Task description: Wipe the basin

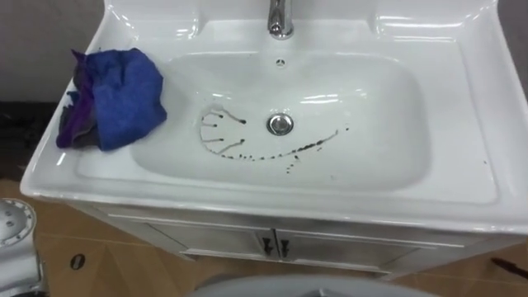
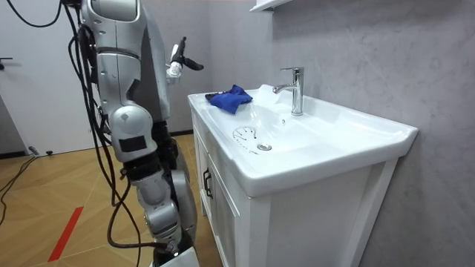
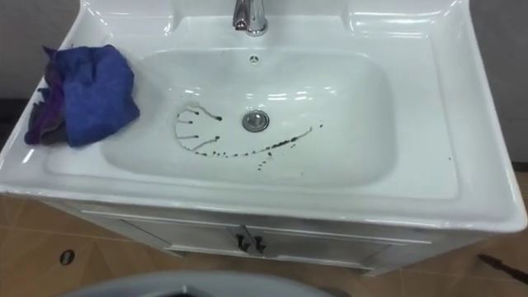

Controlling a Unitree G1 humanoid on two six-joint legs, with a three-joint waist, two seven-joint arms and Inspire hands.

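- The robot stands on the wood floor [image 2: 44,185] at the front of the white cabinet [image 1: 206,239], facing the basin.
- The basin [image 1: 462,148] is a white rectangle with a wide flat rim and a shallow bowl, set on top of the cabinet.
- The cloth [image 1: 124,95] is blue with a purple layer under it. It lies bunched on the basin's left rim, its edge lapping over into the bowl.
- Dark marks [image 1: 247,148] stain the bowl's bottom: a fan of short streaks just left of the drain, and a dotted line curving under the drain and off to the right.
- The chrome tap [image 1: 280,21] stands at the middle of the back rim, its spout over the bowl.
- The left hand [image 2: 178,65] is raised in the air in front of the robot's chest, off by the cabinet's left front corner. Its dark fingers look stretched out and hold nothing. It is apart from the cloth, which lies lower and further along the rim.
- The drain [image 1: 280,124] sits in the middle of the bowl, clear of the cloth.
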